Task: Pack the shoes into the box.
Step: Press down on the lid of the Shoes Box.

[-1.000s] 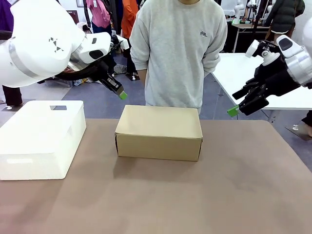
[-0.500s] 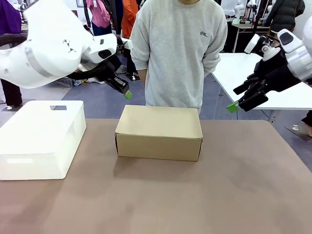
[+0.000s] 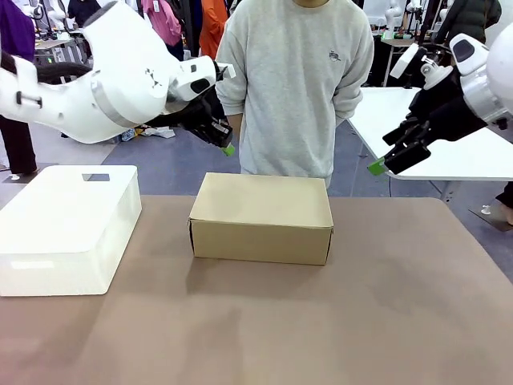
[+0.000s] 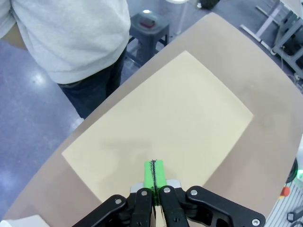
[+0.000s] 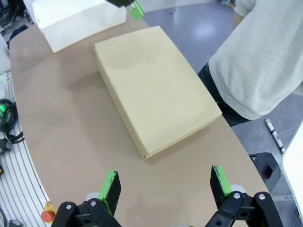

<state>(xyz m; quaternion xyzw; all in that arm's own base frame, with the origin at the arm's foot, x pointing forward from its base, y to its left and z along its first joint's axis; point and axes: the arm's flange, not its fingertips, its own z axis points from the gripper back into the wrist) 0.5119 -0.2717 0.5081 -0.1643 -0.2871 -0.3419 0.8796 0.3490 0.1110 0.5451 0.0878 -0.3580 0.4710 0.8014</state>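
Front view: the box (image 3: 261, 216) sits lid shut on the surface (image 3: 321, 321), a white box (image 3: 68, 228) to its left, a person (image 3: 292, 84) behind it. Left wrist view: the left gripper (image 4: 154, 174) hangs above the box (image 4: 161, 132), jaws pressed together, empty. Right wrist view: the right gripper (image 5: 163, 187) has jaws spread wide, empty, over the surface near the box (image 5: 154, 90).

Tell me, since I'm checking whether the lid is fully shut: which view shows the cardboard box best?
The right wrist view: the box shows whole, lid flat. The front view gives its front wall; the left wrist view has the shut left gripper covering part.
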